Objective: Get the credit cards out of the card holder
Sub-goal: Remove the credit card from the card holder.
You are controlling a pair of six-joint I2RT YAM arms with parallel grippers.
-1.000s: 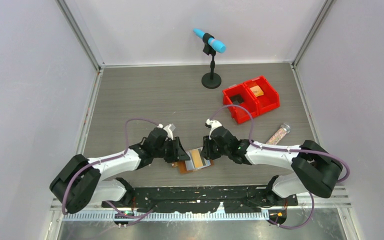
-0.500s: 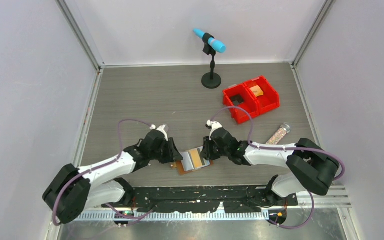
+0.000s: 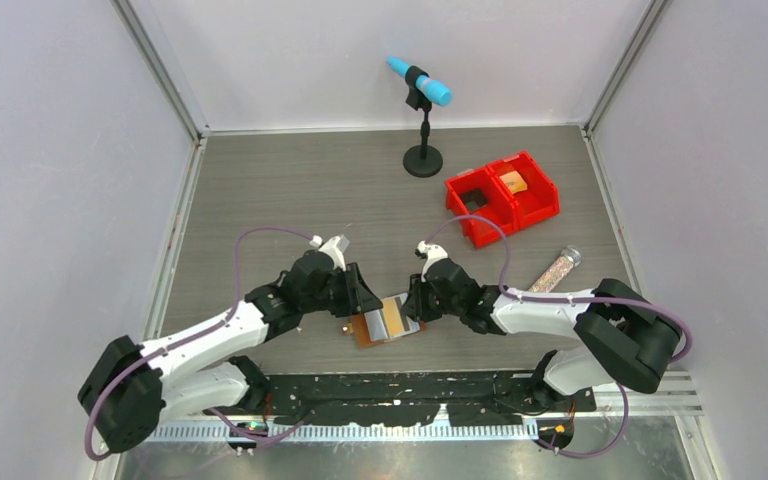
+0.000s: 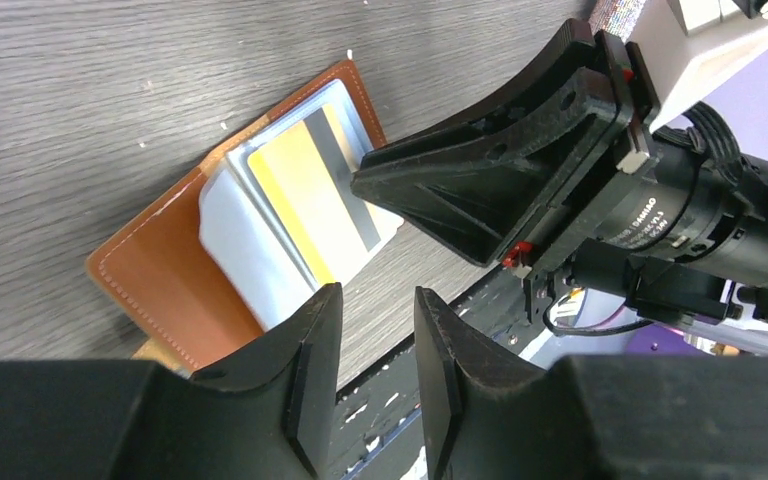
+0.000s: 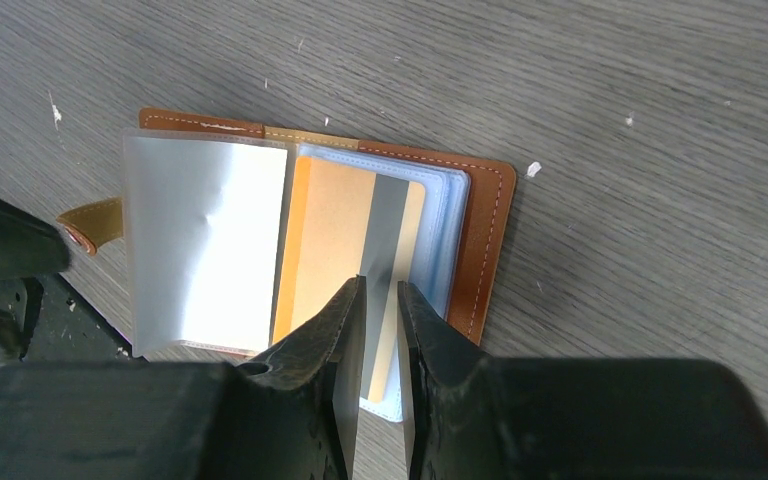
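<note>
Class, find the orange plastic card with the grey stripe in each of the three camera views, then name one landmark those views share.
Top external: the orange plastic card lies just below the picture's centre.
Left wrist: left of centre, in the upper half.
Right wrist: at the picture's centre.
Shared landmark: the open brown leather card holder that it sits in, visible in all three.

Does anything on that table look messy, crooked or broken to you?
Nothing looks spilled or broken. The card holder lies open and crooked near the front edge of the table, with one clear sleeve flipped over and glaring white. A speckled tube lies on its side farther right.
</note>
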